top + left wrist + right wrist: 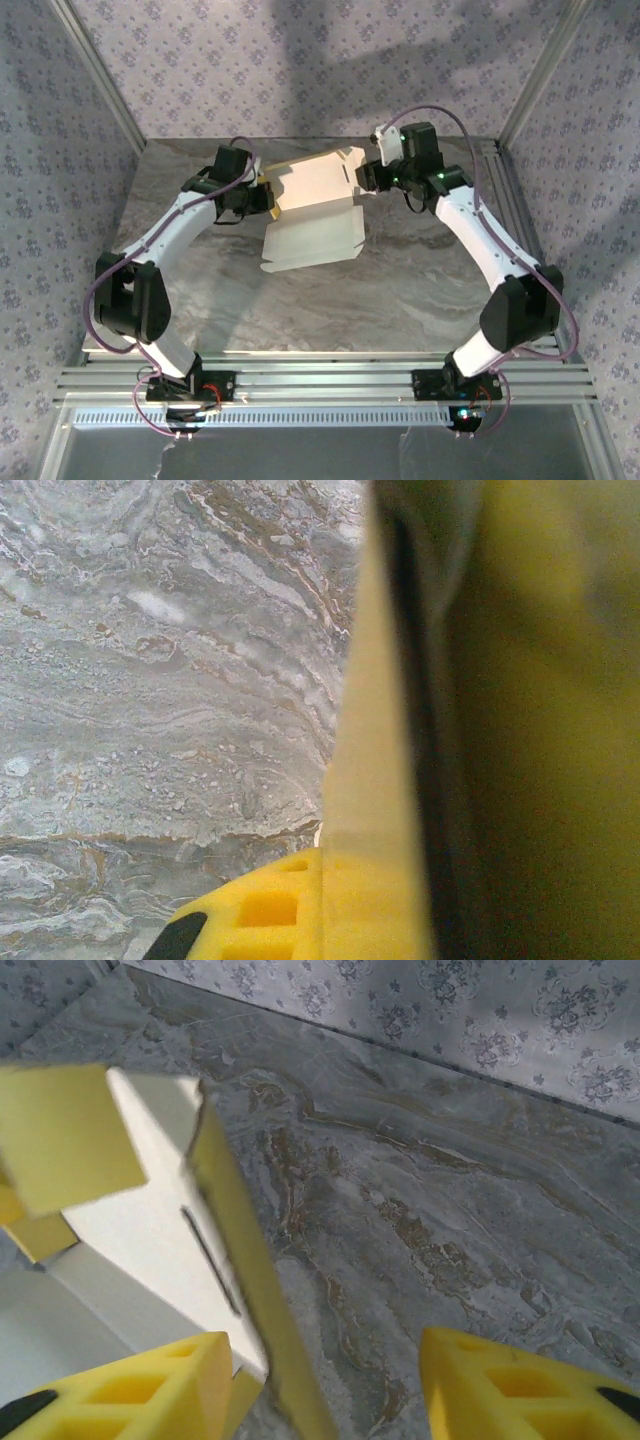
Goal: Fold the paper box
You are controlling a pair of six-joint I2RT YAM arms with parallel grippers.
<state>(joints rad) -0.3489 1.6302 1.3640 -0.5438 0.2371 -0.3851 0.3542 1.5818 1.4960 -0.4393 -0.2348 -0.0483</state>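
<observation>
I am clamping the left edge of the paper box (315, 205) in my left gripper (265, 193) at the far middle of the table (400, 290), my right gripper (328, 1375) standing open astride its raised right flap, which I judge needs pinching and creasing inward next.

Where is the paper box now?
In the top view, the thin white-and-yellow cardboard box sheet is held up far-centre above the marble table, between the left tool and the right tool.

Near half of the table (330, 300) is wide open; the paper box (312, 205) blocks the gap between left gripper (265, 195) and right gripper (368, 180).
</observation>
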